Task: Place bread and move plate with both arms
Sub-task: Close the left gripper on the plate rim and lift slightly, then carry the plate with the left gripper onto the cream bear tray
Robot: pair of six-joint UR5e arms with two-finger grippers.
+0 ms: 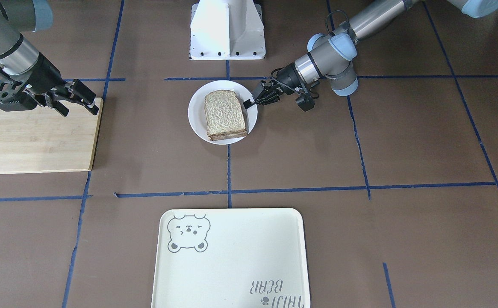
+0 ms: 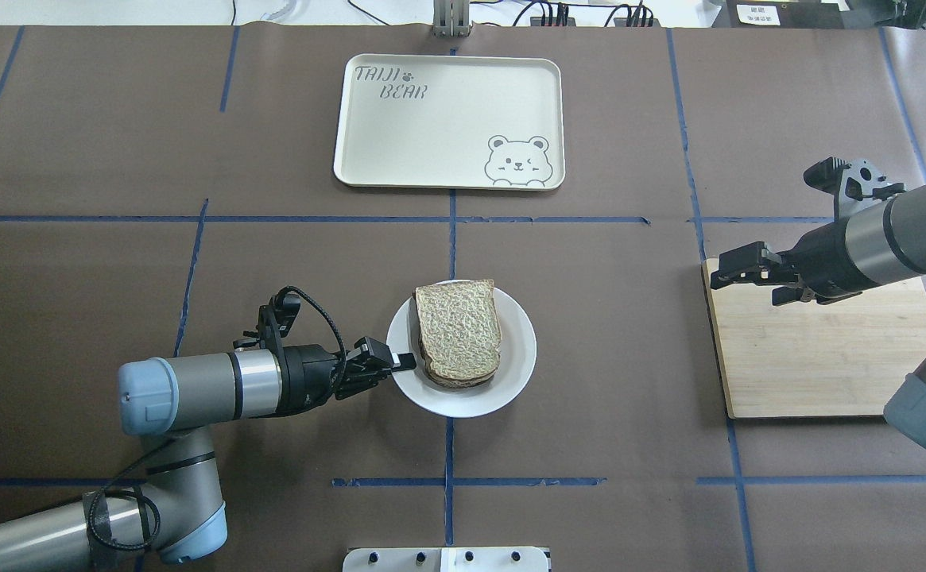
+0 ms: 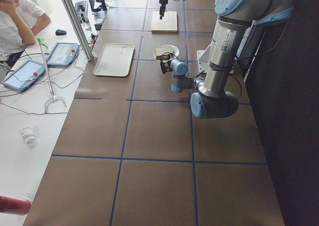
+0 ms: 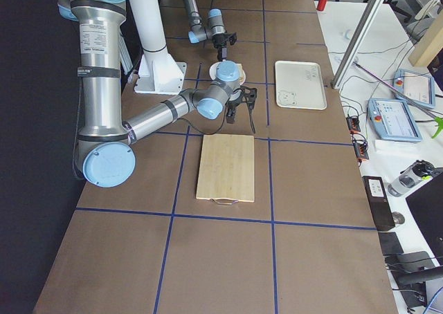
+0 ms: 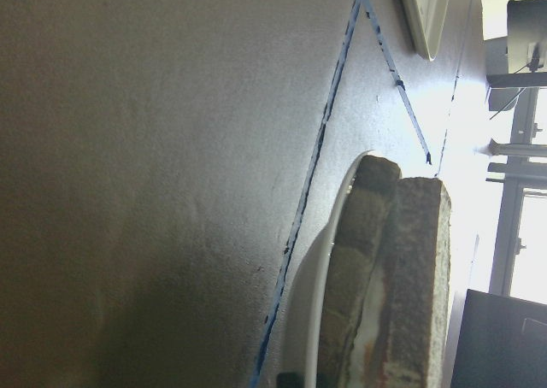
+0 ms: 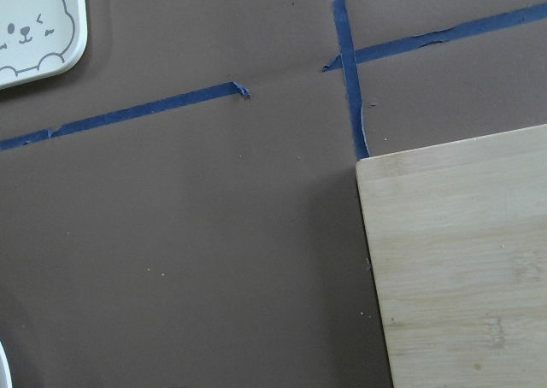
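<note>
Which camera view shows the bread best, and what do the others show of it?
Overhead exterior: the bread shows its whole top face, unobstructed, on the plate. Front-facing is nearly as clear. Left wrist shows it edge-on and cropped; both side views, tiny; right wrist, not at all.

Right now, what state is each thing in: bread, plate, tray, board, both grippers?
plate: flat on the table, rim gripped.
bread: on the plate, atop another slice.
left gripper: shut on plate rim.
cutting board: bare.
right gripper: open, empty, above the cutting board.
tray: empty.
</note>
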